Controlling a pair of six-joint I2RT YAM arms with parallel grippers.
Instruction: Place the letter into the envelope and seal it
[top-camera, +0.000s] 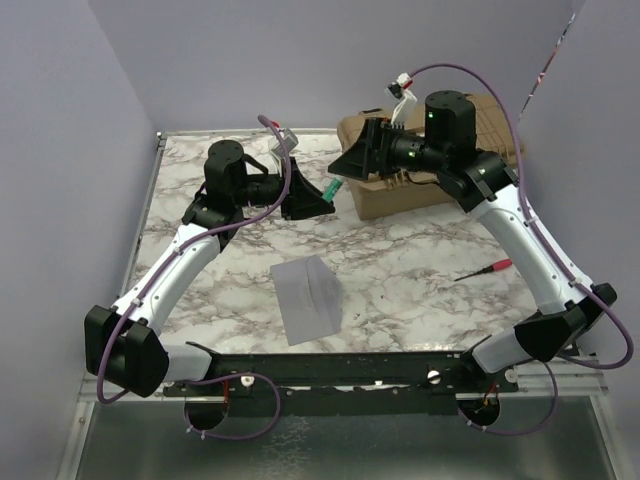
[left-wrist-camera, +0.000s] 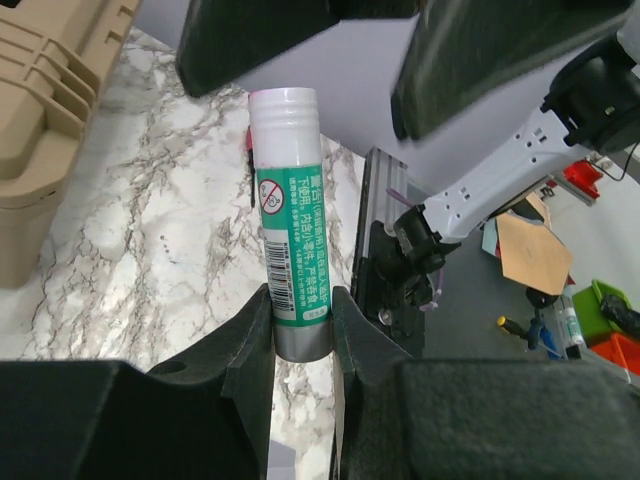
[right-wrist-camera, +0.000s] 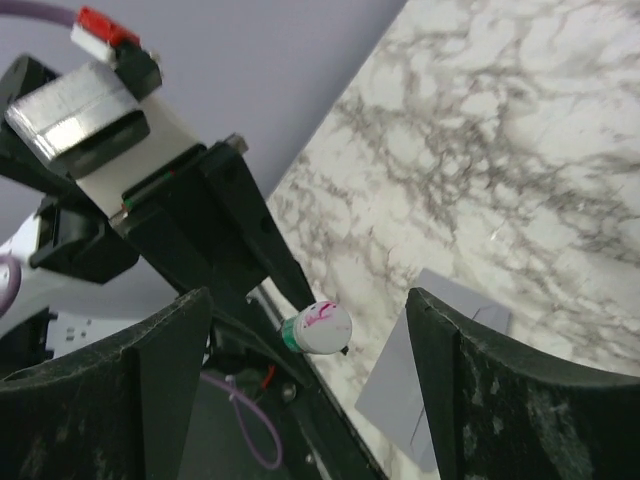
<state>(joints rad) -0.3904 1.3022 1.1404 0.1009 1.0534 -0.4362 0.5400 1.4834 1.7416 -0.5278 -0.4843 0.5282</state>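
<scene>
The blue-grey envelope lies flat on the marble table, flap open; it also shows in the right wrist view. The tan letter does not show on the table. My left gripper is shut on the grey base of a green-labelled glue stick and holds it in the air. My right gripper is open and faces the stick's white cap, which sits between its spread fingers without touching them.
A tan toolbox stands at the back right, just behind the right gripper. A red-handled screwdriver lies on the table at the right. A tan flat shape lies among clutter beyond the table's near edge.
</scene>
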